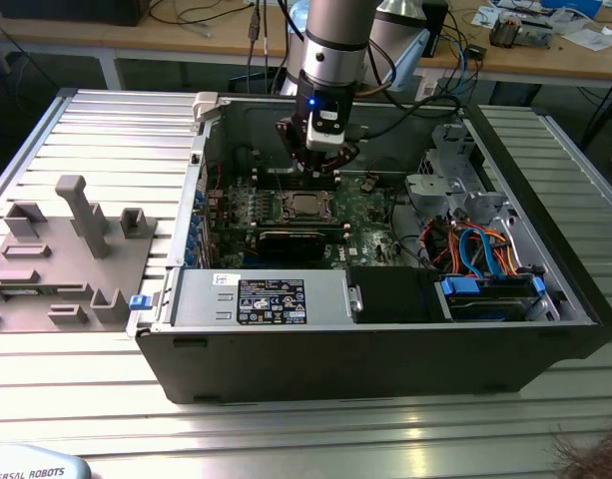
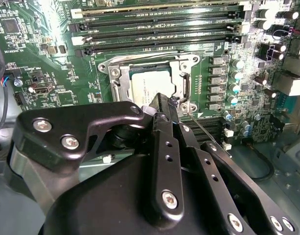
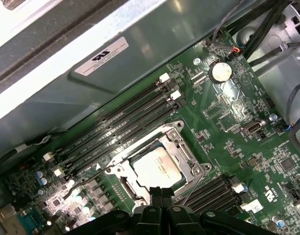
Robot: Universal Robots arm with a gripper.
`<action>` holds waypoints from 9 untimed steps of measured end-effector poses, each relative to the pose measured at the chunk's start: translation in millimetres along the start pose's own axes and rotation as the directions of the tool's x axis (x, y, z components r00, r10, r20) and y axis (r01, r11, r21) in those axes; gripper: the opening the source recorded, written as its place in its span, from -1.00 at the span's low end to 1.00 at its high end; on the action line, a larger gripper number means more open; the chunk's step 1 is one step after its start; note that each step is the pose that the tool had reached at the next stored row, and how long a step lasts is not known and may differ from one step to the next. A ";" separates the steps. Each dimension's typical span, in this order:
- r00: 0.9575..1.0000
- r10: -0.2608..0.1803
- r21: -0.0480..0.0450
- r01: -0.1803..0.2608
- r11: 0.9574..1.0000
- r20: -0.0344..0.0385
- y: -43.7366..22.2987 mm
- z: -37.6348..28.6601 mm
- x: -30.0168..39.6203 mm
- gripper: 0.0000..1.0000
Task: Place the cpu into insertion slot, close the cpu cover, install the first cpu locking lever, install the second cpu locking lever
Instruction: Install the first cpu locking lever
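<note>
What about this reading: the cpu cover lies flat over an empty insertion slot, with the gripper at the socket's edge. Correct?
Not quite: the insertion slot is not empty. The first wrist view shows the cpu seated in it, its silver top showing through the flat cpu cover. The gripper is at the socket's edge, as you said.

Case-wall sticker (image 3: 102, 55); print illegible
</note>
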State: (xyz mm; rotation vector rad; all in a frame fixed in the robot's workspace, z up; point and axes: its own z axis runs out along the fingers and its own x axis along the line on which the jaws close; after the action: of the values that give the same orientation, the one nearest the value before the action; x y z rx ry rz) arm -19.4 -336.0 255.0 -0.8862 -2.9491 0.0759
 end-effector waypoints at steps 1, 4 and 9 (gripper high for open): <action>1.000 -0.002 0.000 0.002 1.000 0.000 0.0 0.0 0.0 -0.79; 1.000 -0.008 0.000 0.008 1.000 0.001 0.0 0.0 0.0 -0.79; 1.000 -0.021 0.001 0.021 1.000 0.001 0.0 0.0 0.0 -0.79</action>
State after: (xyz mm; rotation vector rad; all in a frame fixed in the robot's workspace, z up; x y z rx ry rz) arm -19.4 -336.0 254.9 -0.8549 -2.9589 0.0769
